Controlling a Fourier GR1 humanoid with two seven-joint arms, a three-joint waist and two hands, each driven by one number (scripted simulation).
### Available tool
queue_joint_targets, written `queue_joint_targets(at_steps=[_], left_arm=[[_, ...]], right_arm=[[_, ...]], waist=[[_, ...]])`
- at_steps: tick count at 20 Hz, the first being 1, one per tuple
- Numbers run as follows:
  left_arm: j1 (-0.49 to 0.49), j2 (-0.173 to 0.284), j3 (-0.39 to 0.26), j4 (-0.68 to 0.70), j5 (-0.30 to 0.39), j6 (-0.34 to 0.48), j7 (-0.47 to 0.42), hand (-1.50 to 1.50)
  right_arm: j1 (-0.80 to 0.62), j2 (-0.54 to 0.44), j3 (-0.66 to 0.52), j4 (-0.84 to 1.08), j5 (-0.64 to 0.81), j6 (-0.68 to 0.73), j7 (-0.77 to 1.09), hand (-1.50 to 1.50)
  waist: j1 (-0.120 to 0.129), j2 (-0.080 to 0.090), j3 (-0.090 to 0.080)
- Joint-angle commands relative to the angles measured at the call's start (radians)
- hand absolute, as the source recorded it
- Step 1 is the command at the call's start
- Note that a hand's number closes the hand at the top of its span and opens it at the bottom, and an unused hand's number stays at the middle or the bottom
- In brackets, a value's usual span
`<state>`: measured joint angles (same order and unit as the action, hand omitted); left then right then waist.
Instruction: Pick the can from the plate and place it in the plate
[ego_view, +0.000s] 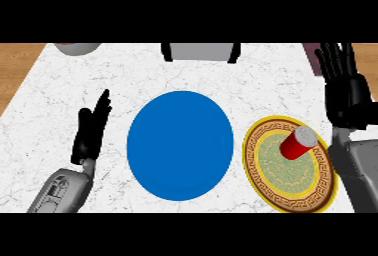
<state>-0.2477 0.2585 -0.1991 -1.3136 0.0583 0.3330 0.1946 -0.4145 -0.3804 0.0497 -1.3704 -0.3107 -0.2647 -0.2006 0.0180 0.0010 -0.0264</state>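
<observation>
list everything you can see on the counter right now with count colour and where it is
can: one, red with a silver top, upright, on the patterned plate, toward its upper right
patterned plate: one, yellow rim with a brown key-pattern band and a greenish middle, right side of the counter
blue plate: one, plain blue, nothing on it, middle of the counter
counter: one, white marbled top, wooden floor showing at both upper corners
grey object: one, grey with dark sides, top edge centre, cut off
round grey object: one, top left edge, mostly cut off
left hand: one, black, fingers straight, left of the blue plate
right hand: one, black, fingers straight, far right, above the patterned plate
</observation>
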Motion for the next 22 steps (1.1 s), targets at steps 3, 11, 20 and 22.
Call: queue_joint_targets(at_steps=[3,11,20,22], left_arm=[[0.079,0.011,0.021,-0.061,0.030,-0.059,-0.134,0.00],[0.213,0.090,0.069,-0.089,0.124,-0.225,-0.274,0.00],[0.149,0.083,0.140,0.052,0.114,-0.284,-0.355,0.00],[0.212,0.097,0.134,-0.002,0.118,-0.283,-0.348,0.00]], right_arm=[[-0.083,0.068,0.098,0.080,0.041,-0.041,0.203,1.50],[0.049,0.115,0.229,0.048,0.371,-0.433,0.268,-1.50],[0.252,0.078,0.376,-0.167,0.705,-0.558,0.403,-1.50],[0.326,0.020,0.421,-0.357,0.831,-0.580,0.579,-1.50]], waist=[[0.007,0.000,0.025],[-0.012,-0.009,0.024],[-0.028,-0.003,0.025],[-0.038,-0.011,0.024]])
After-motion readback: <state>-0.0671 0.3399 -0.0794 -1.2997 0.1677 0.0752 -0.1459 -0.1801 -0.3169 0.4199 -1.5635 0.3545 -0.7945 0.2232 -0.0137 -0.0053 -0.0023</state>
